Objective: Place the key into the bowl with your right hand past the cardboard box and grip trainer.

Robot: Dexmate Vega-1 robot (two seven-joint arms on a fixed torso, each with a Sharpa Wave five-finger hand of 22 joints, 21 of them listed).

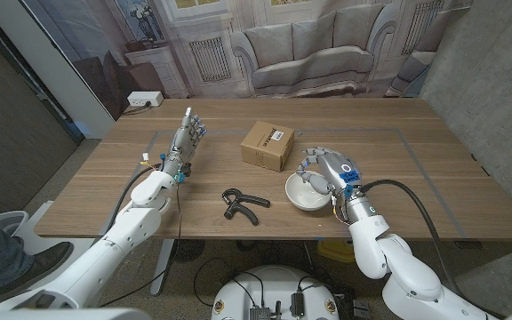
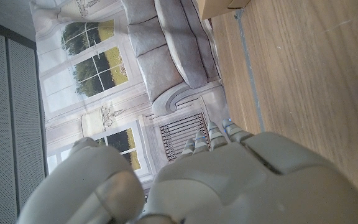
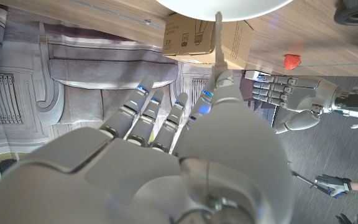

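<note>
Right hand [image 1: 325, 171] holds key [image 3: 218, 32] over bowl [image 1: 302, 197] rim.

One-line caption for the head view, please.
Right hand poised over the white round bowl, right of brown cardboard box and black grip trainer; left hand waits.

My left hand [image 2: 229, 180] fills the lower frame, fingers [image 2: 213, 134] straight and together, holding nothing. Wooden table [image 2: 309, 81] runs along the right; the cardboard box [image 2: 225, 6] corner peeks top centre.
</note>
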